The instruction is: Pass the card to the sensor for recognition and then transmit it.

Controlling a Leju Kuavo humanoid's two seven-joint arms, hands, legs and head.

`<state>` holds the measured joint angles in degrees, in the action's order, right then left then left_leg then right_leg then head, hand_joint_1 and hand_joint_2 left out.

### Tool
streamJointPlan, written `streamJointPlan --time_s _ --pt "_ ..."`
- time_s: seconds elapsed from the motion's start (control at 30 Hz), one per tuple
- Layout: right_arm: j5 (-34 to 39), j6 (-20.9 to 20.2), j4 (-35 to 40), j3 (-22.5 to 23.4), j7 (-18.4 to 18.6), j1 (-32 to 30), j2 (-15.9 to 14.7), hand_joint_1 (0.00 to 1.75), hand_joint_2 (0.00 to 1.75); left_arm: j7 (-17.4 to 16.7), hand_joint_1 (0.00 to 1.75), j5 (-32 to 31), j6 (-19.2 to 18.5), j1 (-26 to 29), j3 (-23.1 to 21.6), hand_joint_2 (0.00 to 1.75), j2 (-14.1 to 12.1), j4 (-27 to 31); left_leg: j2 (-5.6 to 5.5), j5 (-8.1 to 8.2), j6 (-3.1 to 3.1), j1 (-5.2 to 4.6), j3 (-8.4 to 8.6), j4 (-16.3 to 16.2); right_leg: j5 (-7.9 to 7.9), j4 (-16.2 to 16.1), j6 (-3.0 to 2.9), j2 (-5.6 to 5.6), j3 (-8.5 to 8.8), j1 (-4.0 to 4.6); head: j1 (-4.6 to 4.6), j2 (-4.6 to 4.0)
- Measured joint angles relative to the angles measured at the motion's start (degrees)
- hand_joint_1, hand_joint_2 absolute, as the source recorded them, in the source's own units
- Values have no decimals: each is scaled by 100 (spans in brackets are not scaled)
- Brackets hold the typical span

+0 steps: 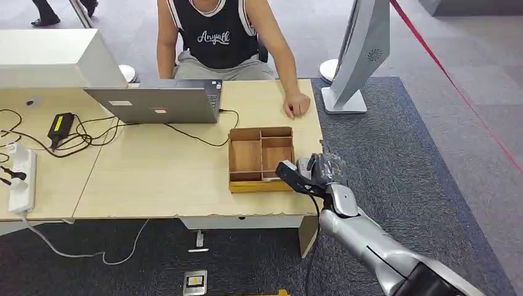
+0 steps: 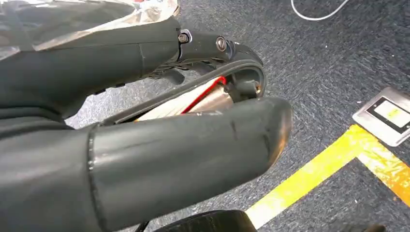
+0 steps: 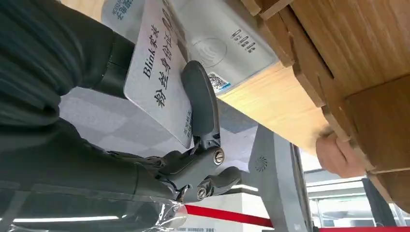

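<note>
Card (image 3: 159, 77): partly covered by right hand's fingers (image 3: 200, 106), small print unreadable. Person (image 1: 216, 37): head cut off by frame edge.

Head view: even, bright indoor light, soft faint shadows under table (image 1: 154, 185) edge, sharp overall. Left wrist view: near hand (image 2: 145, 145) blurred, dull sheen on fingers; carpet sharper. Right wrist view: card (image 3: 159, 82) print legible, bright backlit glare behind, foreground hand (image 3: 72, 121) dark.

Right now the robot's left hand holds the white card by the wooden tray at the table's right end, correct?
Not quite: it is the right hand that holds the white card, as the right wrist view shows. The rest stands: it is by the wooden tray at the table's right end.
</note>
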<state>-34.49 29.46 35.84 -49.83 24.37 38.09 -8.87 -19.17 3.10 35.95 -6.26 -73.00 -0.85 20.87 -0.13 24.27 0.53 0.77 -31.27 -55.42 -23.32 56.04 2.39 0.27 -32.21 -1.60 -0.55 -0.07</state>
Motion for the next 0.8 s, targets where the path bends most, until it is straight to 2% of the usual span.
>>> streamJointPlan --time_s 0.3,0.5,0.8 --pt "98 249 13 6 144 33 -78 175 175 -44 0 -18 4 1 0 0 -2 33 0 -1 -1 -1 1 0 3 0 0 0 4 0 0 -2" --pt "-24 372 335 87 429 196 -341 175 175 -44 0 -77 4 4 0 0 -2 35 1 -4 -2 -3 -3 -1 10 0 -2 0 -1 -3 0 -2" --pt "-470 319 1074 280 735 531 -684 175 175 18 0 -127 -11 -5 -2 0 0 35 0 -5 -1 -1 -8 -1 10 1 -3 0 -5 -1 0 -2"
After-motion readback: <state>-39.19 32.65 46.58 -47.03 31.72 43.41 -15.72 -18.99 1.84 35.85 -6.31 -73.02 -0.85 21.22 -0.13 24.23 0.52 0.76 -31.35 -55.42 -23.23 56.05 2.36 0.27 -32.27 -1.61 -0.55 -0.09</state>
